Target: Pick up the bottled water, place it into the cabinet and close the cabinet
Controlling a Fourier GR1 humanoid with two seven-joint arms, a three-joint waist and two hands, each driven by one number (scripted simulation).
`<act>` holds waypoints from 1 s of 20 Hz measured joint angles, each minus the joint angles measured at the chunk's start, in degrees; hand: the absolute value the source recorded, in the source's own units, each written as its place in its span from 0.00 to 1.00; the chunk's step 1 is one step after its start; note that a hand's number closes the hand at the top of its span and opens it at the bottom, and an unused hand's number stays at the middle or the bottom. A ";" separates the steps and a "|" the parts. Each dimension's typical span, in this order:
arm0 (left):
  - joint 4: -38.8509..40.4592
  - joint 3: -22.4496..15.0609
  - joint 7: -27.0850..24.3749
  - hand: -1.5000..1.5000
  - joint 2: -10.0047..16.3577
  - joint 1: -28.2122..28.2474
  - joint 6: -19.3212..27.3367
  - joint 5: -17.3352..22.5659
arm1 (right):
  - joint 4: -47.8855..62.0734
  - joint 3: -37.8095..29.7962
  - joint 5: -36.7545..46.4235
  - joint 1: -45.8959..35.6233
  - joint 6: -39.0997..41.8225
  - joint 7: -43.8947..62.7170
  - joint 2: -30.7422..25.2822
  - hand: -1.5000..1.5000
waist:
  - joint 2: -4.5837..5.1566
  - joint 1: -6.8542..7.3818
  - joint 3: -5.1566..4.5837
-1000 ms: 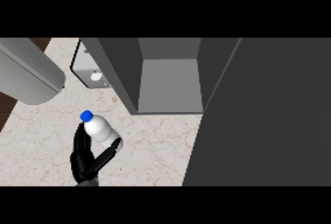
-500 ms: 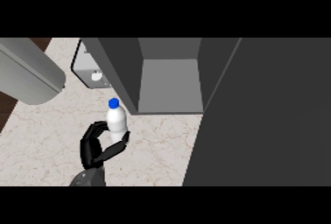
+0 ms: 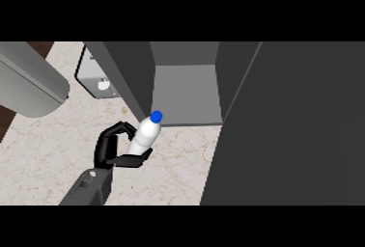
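One dark door [image 3: 299,125] stands open along the desk's [image 3: 43,159] right side, beside the one open cabinet [image 3: 185,91] at the far edge. One grey cylinder [image 3: 28,82] sits at the far-left corner. The left hand [image 3: 118,149], the only one showing, curls round the single bottled water [image 3: 145,135], which is tilted with its blue cap [image 3: 156,116] at the cabinet's mouth.

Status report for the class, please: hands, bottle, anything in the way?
Left hand curled round bottled water, cap tilted toward cabinet. Right hand not in view. Door open; cap close to cabinet's left wall.
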 measured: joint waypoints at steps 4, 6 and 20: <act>-1.04 -1.19 1.18 1.00 -0.67 -2.12 -4.99 -0.14 | 0.01 1.65 0.34 0.23 -1.20 0.51 0.54 0.00 | -0.04 0.46 0.01; -2.47 -1.44 2.69 1.00 -1.68 -2.82 -6.20 0.11 | 0.07 0.72 0.22 0.13 -0.96 0.61 0.19 0.00 | -0.05 0.72 0.02; -18.91 -7.97 20.34 1.00 -5.11 -2.22 -0.15 6.82 | -0.22 2.02 0.40 1.02 -3.05 -0.58 -1.02 0.00 | -0.08 1.03 0.02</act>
